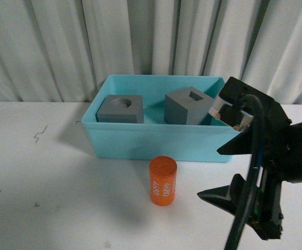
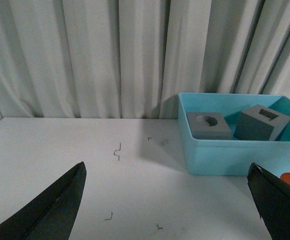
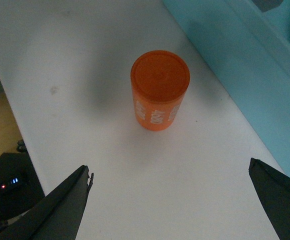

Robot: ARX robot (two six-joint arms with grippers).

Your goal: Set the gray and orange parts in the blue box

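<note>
- My right gripper (image 3: 167, 200) is spread wide with nothing between its black fingers. In the right wrist view it hangs above the small orange cylinder with white print (image 3: 160, 90).
- The cylinder stands upright on the white table (image 1: 47, 177), at 6 o'clock from the large light blue plastic box (image 1: 140, 143). It is just in front of the near wall and not touching it. Seen from the front, my right arm sits at about 3 o'clock from the cylinder.
- Both gray parts are already inside the box: the matte gray cube with a round recess (image 1: 121, 108) at 9 o'clock and the matte gray cube with a square recess (image 1: 188, 105) at 3 o'clock.
- My left gripper (image 2: 167, 210) is also released and empty, well apart from the box.
- The cylinder looks rigid, light and smooth-sided, so I judge it could slip, or roll if tipped.
- I would take it across the curved wall at about mid-height, fingers on opposite sides, with the axis kept upright.
- A pale pleated curtain (image 1: 62, 47) hangs behind the table.
</note>
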